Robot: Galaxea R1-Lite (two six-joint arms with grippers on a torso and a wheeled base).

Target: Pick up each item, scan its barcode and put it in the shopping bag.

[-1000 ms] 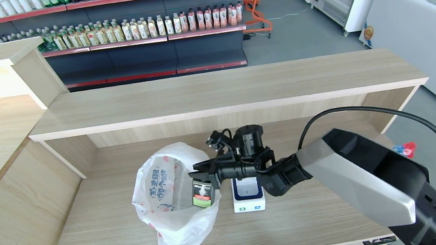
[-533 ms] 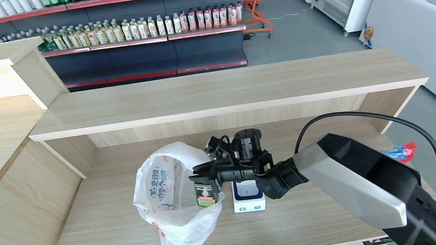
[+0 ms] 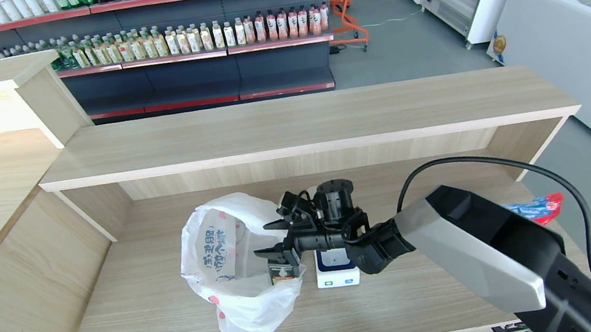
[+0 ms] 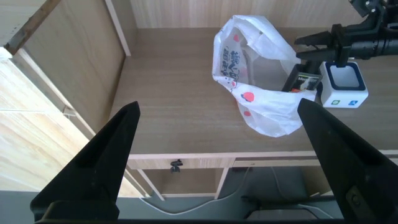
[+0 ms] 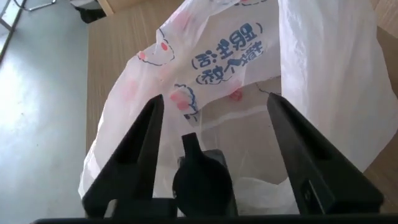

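Note:
A white plastic shopping bag (image 3: 222, 254) stands open on the lower counter. My right gripper (image 3: 263, 240) hangs over its mouth, open, jaws spread wide. Just under the fingers a small dark bottle (image 3: 281, 272) with a green and red label sits inside the bag against its near wall. In the right wrist view the fingers (image 5: 140, 155) straddle the bottle's dark top (image 5: 202, 183) without touching it, with the bag (image 5: 236, 56) behind. The left wrist view has my left gripper (image 4: 217, 118) open, off to the bag's (image 4: 255, 74) left, holding nothing.
A white and blue barcode scanner (image 3: 336, 265) stands right beside the bag, under my right wrist. A red and blue packet (image 3: 537, 208) lies at the counter's right end. A raised shelf (image 3: 302, 125) runs along the back, and a side wall (image 3: 33, 277) closes the left.
My right gripper dipped toward the bag and opened. The bottle it held has dropped lower into the bag, and the bag's rim has shifted slightly.

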